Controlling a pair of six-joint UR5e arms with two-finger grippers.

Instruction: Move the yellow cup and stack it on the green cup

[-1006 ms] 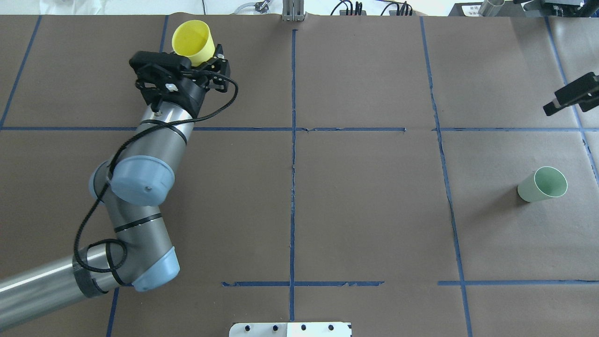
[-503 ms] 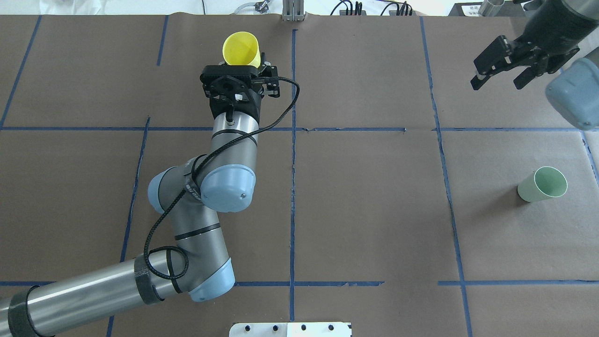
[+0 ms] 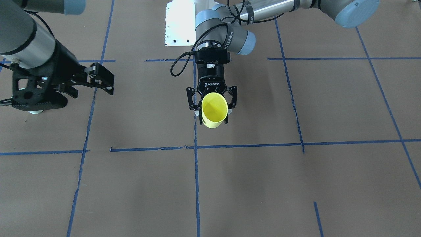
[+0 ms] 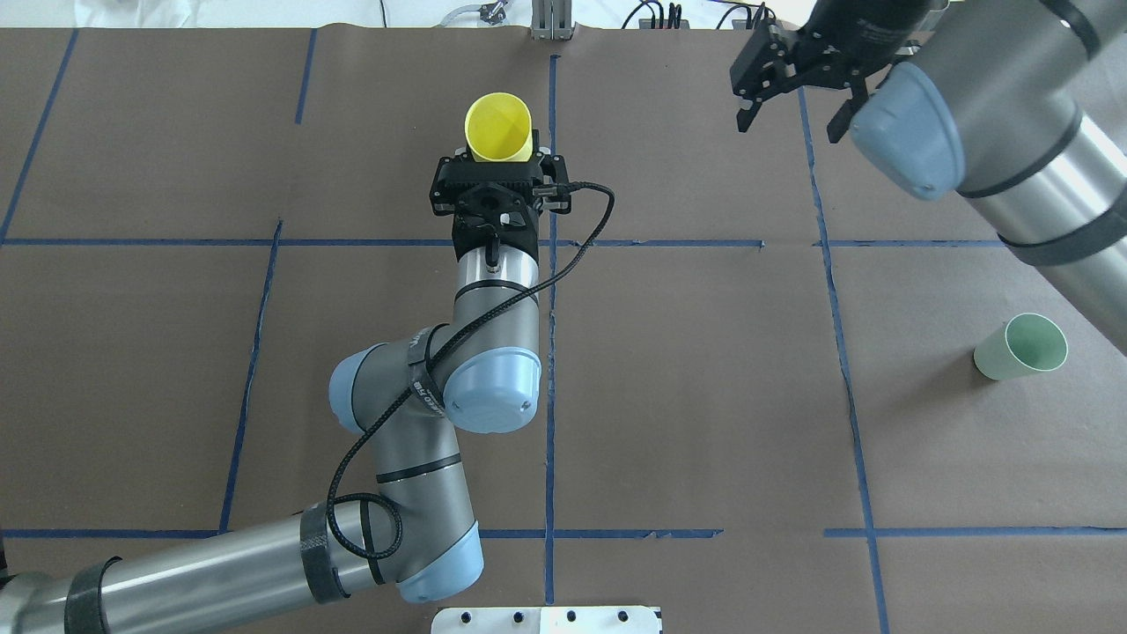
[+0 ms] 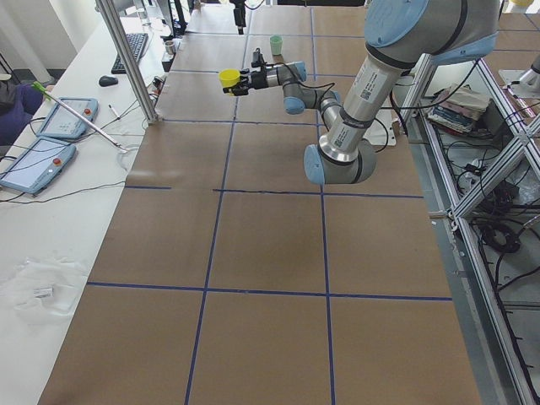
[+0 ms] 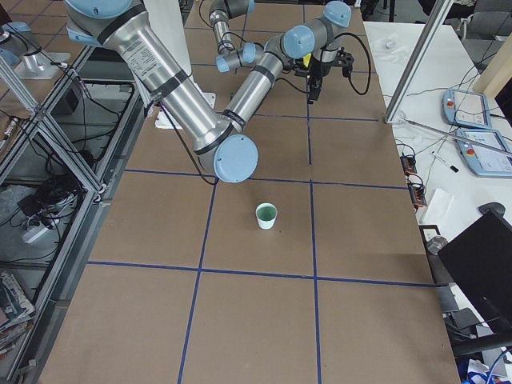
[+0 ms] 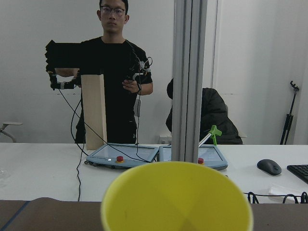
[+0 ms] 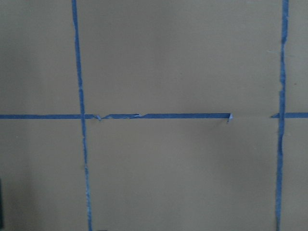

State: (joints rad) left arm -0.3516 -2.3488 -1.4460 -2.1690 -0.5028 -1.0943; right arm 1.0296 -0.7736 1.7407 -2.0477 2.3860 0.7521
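Note:
My left gripper [image 4: 498,167] is shut on the yellow cup [image 4: 498,128] and holds it upright above the table, just left of the centre tape line at the far side. The cup also shows in the front view [image 3: 213,110], the left view [image 5: 229,78] and the left wrist view [image 7: 177,199]. The green cup [image 4: 1021,346] stands on the table at the right, also seen in the right view [image 6: 266,215]. My right gripper [image 4: 790,114] is open and empty, high over the far right of the table, well away from both cups.
Brown paper with blue tape lines [image 4: 551,352] covers the table. A white mounting plate [image 4: 546,619] sits at the near edge. A metal post [image 4: 551,19] and cables lie along the far edge. A person [image 7: 113,72] stands beyond the far side.
My left arm has carried the yellow cup to the right, up to the centre line. My right arm has swung in from the right edge toward the far middle, gripper still open.

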